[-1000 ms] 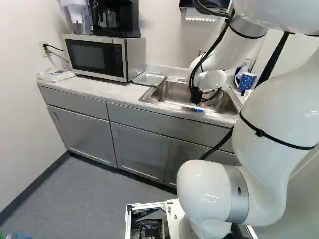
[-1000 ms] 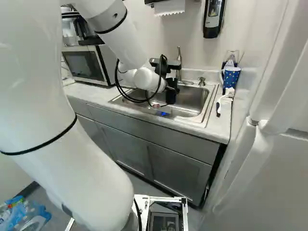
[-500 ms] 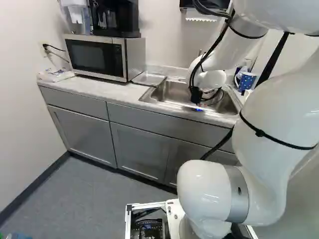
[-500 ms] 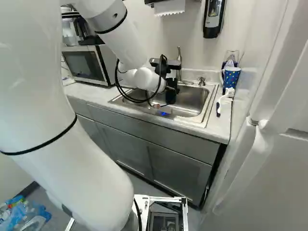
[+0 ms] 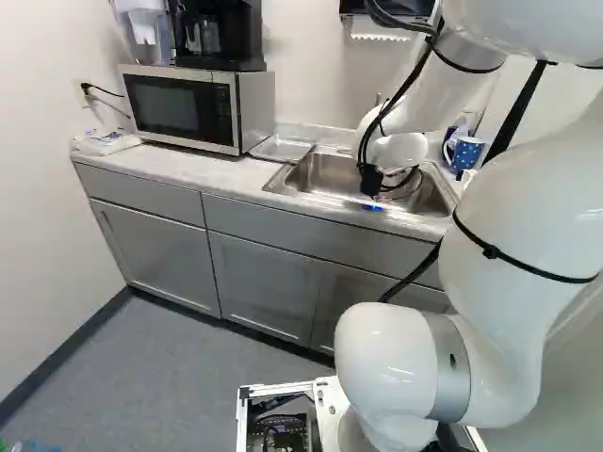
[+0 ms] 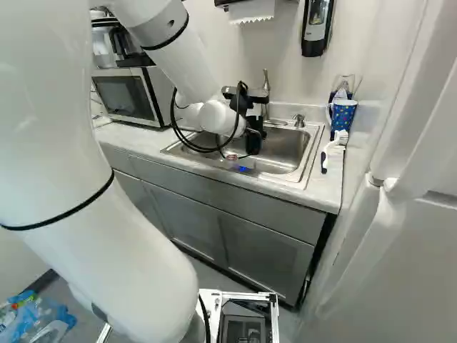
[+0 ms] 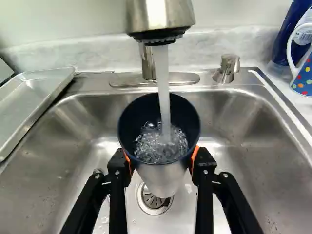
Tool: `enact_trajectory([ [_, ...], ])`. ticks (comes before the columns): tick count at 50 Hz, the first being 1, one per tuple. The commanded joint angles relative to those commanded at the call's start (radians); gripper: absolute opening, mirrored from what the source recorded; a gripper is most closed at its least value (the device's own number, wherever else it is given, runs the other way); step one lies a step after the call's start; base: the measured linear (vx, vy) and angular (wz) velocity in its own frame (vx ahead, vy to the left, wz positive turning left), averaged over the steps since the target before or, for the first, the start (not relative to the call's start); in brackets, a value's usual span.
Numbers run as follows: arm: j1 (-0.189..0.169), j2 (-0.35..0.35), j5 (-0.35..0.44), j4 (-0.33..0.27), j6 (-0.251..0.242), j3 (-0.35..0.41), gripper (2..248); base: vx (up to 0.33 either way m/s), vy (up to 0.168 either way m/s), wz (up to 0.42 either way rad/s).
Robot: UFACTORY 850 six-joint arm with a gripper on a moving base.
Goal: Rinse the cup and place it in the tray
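Black gripper point(image 6: 254, 140) is clasping the cup point(image 7: 161, 179) from both sides, its fingers point(image 7: 204, 160) standing cup-wide apart; water point(image 7: 163, 83) is streaming inside.

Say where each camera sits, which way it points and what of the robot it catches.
Left base view: behind the arm, to its left, facing ahead and down toward the sink; the arm fills its right.
Right base view: behind the arm, to its right; same direction, arm at its left.
Wrist view: on the wrist, looking along the jaws, which show shut on the cup under the running faucet.
Both base views share the microwave.
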Motion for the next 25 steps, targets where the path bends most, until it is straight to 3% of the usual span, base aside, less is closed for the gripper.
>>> enact_trajectory([
  [25, 0.0, 0.0, 0.0, 0.0, 0.0, 0.0, 126, 0.0, 0.0, 0.0],
])
